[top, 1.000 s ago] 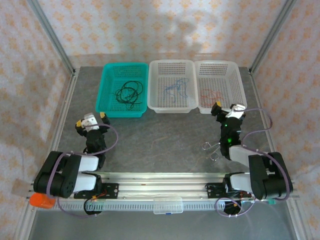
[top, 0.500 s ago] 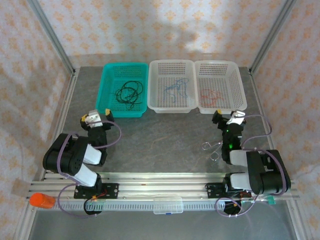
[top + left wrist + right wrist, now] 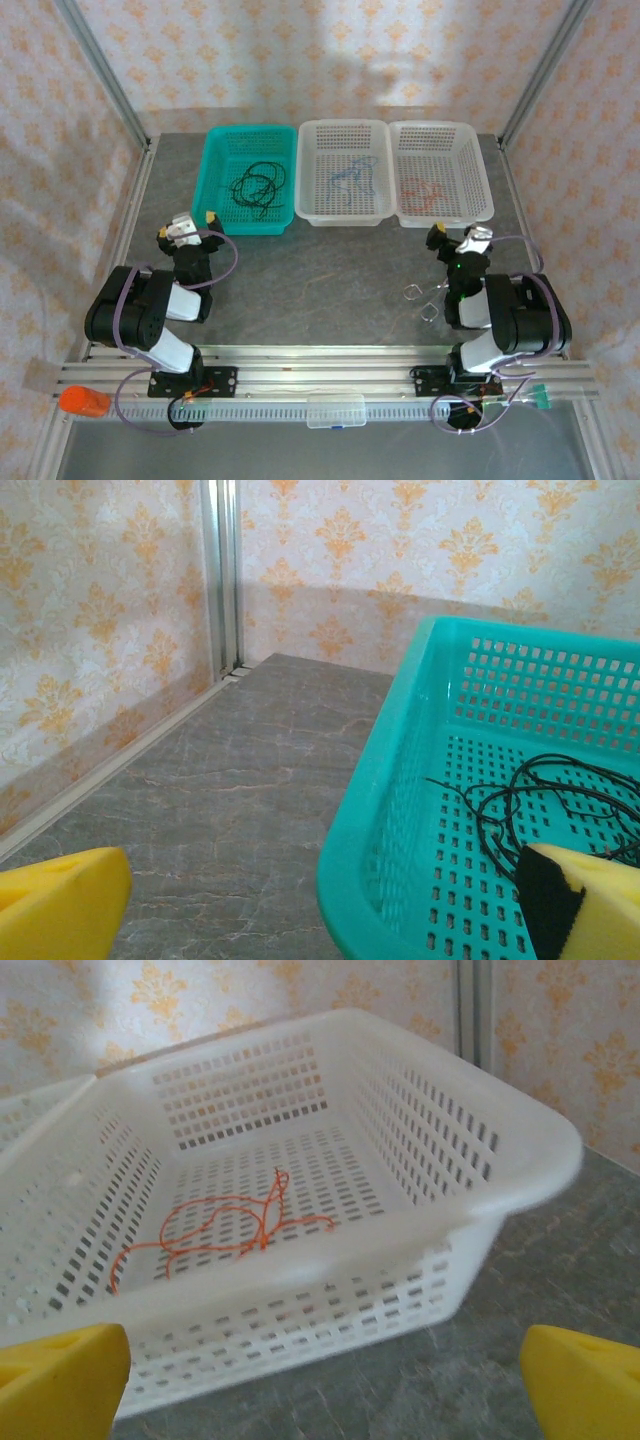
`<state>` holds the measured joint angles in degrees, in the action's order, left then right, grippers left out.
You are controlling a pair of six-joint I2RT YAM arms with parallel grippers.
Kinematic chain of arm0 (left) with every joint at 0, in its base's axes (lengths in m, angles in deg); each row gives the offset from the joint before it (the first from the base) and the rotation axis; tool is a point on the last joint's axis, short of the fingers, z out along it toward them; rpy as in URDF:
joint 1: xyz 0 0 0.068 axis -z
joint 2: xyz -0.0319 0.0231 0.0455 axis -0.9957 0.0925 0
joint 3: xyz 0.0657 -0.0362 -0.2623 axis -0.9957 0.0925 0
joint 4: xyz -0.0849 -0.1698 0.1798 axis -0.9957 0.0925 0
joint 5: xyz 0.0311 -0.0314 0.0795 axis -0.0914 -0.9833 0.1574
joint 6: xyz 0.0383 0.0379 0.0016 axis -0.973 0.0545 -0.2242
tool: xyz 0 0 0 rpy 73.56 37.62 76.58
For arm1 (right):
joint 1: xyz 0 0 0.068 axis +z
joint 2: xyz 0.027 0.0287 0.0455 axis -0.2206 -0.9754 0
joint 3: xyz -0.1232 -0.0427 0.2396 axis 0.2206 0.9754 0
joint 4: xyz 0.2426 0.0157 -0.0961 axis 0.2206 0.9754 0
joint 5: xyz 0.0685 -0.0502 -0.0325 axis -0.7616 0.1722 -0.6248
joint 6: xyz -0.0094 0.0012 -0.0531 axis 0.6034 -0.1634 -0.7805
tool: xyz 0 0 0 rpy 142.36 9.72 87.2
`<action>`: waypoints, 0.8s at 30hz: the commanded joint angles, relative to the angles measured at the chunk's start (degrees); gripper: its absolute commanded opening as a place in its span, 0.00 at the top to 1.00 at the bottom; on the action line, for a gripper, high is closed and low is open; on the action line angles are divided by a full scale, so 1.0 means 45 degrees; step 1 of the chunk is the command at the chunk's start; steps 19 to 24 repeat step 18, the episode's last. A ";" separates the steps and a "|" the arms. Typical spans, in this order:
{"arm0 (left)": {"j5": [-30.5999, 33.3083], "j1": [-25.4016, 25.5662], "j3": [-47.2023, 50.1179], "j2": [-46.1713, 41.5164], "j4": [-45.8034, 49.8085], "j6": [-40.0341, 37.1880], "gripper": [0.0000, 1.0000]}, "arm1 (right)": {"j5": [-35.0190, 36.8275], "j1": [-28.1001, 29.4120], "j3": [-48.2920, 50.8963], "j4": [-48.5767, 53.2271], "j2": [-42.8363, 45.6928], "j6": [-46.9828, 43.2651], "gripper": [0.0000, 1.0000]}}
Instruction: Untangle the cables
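Judging from how things lie, the sorting looks all but done, and the step in hand is parking the arms. The black cable (image 3: 256,186) sits in the teal basket (image 3: 212,175) at 11 o'clock on the worktop (image 3: 330,270). The blue cable (image 3: 352,176) lies in the middle white basket (image 3: 305,170) at 12. The red-orange cable (image 3: 422,189) lies in the right white basket (image 3: 480,170) at 1. No strand appears to cross a rim.

The left fingers (image 3: 187,228) are spread as wide as they go and hold nothing, just short of the teal basket's 7 o'clock corner. The right fingers (image 3: 458,235) are likewise wide apart and empty, near the right basket's 6 o'clock wall.

To park well, each arm should keep its fingers apart and clear of the basket walls, so that no basket gets nudged. The right arm should also avoid the silver tool (image 3: 422,297) lying just at its 9 o'clock side.

The blue cable's long axis runs roughly from 8 to 2 o'clock. The red-orange one lies nearer 9 to 3. The black one is a cluster of loops with no clear heading.
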<state>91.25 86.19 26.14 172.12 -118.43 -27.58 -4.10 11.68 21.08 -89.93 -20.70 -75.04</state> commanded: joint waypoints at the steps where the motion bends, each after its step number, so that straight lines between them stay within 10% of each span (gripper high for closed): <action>1: 0.0277 0.0058 0.0038 -0.0092 -0.0036 0.0254 0.00 | -0.0159 0.0197 -0.1109 0.0830 -0.0211 -0.0370 0.00; 24: -0.0642 0.0019 -0.0098 -0.0116 0.0272 -0.0005 0.00 | 0.0087 0.0411 -0.1167 0.1019 -0.0206 -0.0592 0.00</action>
